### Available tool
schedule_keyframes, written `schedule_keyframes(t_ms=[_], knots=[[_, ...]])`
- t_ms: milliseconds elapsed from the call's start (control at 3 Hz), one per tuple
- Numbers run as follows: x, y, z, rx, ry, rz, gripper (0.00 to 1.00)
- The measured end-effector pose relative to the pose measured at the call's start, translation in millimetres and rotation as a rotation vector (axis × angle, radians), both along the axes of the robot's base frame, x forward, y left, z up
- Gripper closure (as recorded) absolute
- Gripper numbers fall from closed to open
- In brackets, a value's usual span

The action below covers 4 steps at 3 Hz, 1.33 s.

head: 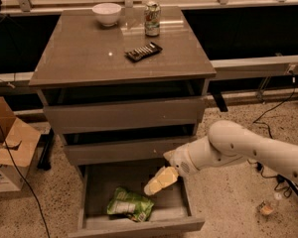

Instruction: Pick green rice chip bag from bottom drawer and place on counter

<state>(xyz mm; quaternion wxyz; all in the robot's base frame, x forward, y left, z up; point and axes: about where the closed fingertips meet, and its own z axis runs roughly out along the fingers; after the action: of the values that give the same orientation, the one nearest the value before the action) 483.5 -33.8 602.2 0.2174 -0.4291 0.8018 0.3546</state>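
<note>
Hovering inside the open grey-brown bottom drawer [86, 198], the pale-yellow gripper [160, 181] had the light-green wrinkly foil rice chip bag [130, 204] just below, frontward, lying crosswise; clenched or released, I could not tell.

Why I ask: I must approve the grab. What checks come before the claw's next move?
1. Bottom drawer pulled open: ok.
2. Chip bag lying uncovered inside it: ok.
3. Claw lined up over the bag: not ok, it hangs by the bag's right edge.
4. Arm clear of the middle drawer front: cannot tell.
5. Counter room beside bowl, can and snack bar: ok.
</note>
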Motion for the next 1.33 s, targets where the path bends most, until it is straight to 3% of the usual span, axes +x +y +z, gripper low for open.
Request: schedule_keyframes(t_ms=[333,667,1000,1333], knots=[[0.4,12.6,-69.7,0.026,0.079,0.002,0.00],[-5.7,16.3,-87.1,0.041,0.117,-0.001,0.00],[-5.5,16.6,-88.4,0.043,0.121,-0.005,0.00],[10.0,33.6,-123.0,0.034,0.158,-0.060,0.00]])
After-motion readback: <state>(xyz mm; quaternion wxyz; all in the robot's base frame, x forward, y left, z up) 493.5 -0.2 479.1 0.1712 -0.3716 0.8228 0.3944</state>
